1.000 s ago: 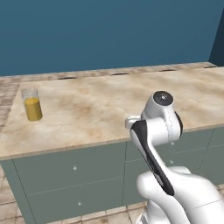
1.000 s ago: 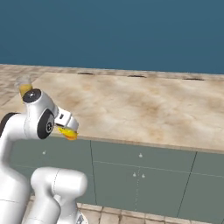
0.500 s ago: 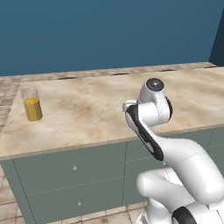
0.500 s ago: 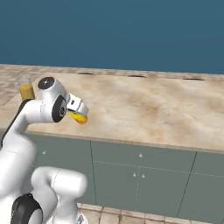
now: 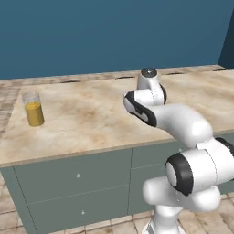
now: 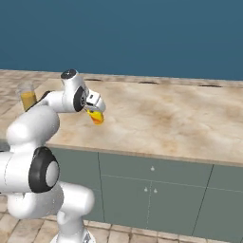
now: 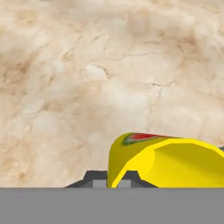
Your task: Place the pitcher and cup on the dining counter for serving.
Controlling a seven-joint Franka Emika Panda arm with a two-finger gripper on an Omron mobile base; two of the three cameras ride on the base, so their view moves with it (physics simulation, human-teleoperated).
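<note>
Loads of open room on the dining counter point(image 6: 180, 118), honestly: the whole middle and right stretch is bare marble. The only thing standing in the way is the pitcher point(image 5: 34, 109), way over near the left end and well apart from the arm point(image 5: 169, 119) stretched across the front edge.

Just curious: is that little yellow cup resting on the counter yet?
Apart. The right base view shows the cup held tilted in the gripper, above the dining counter.
</note>
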